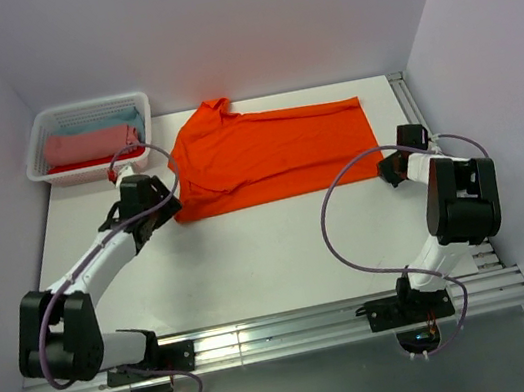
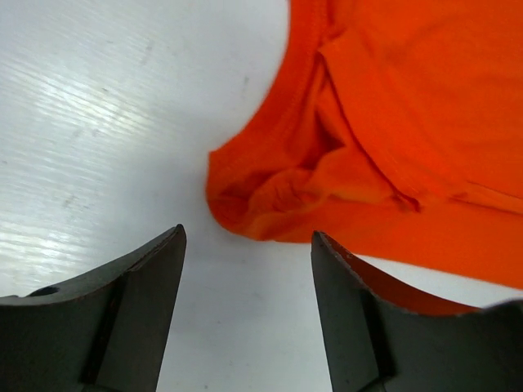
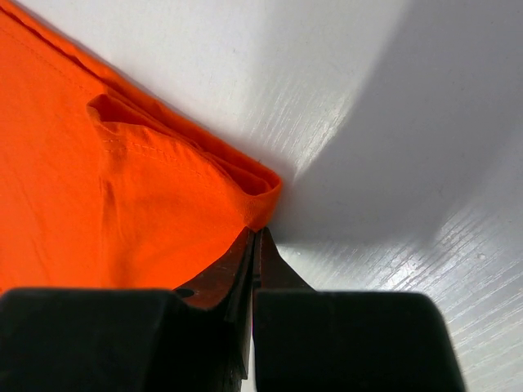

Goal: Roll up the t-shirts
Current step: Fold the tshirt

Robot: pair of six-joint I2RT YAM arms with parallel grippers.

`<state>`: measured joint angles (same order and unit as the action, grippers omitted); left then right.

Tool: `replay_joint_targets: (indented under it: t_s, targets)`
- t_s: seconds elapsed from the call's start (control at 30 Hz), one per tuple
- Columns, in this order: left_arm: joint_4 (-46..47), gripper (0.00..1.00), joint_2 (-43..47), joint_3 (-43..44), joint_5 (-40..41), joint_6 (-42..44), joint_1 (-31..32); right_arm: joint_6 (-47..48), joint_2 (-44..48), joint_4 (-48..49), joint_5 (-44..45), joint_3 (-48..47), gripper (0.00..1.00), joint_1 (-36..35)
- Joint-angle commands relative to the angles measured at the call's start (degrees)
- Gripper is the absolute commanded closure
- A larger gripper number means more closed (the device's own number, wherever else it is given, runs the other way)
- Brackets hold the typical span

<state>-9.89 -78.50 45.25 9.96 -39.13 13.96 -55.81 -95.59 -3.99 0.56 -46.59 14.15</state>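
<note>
Right gripper (image 3: 255, 235) nips only the orange t-shirt (image 3: 82, 204) corner, left gripper (image 2: 249, 237) gapes wide: one tug could slip it.

Left wrist view: orange t-shirt (image 2: 392, 122) runs off the top and right edges ahead of the left jaws. The right-hand finger (image 2: 368, 327) covers a strip of its hem.

Right wrist view: shirt cut off at the left and top edges. Its corner meets the tips of the right jaws, which are pressed together. Cloth pinched or not: cannot tell.

Top view: in the basket (image 1: 39, 149) beyond the left jaws, the pale blue garment (image 1: 129, 117) and red garment (image 1: 84, 166) lie mostly buried under the pink garment (image 1: 85, 144).
</note>
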Motion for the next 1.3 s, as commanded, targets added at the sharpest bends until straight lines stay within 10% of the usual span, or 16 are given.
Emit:
replay_joint_targets:
  t_s: [0.0, 0.83, 1.03, 1.17, 1.27]
  targets:
    - [6.46, 0.33, 3.52, -4.72, -6.51, -3.92, 0.28, 0.70, 1.46, 0.39, 0.50, -0.43, 1.00, 0.61]
    - [19.91, 0.46, -9.65, -8.61, -3.02, -9.91, 0.20, 0.79, 1.11, 1.35, -0.29, 0.09, 1.00, 1.23]
    - [19.99, 0.65, -13.78, -6.67, -3.53, -9.03, -1.74, 0.62, 1.20, 0.91, -0.29, 0.18, 1.00, 1.32]
    - [19.21, 1.00, -13.96, -6.15, -4.07, -7.98, -1.74, 0.53, 2.25, 0.04, 0.23, 0.71, 1.00, 1.32]
    - [14.04, 1.00, -13.17, -2.12, -3.63, -7.10, -1.74, -0.08, 3.39, -1.98, 0.06, 0.01, 1.00, 1.32]
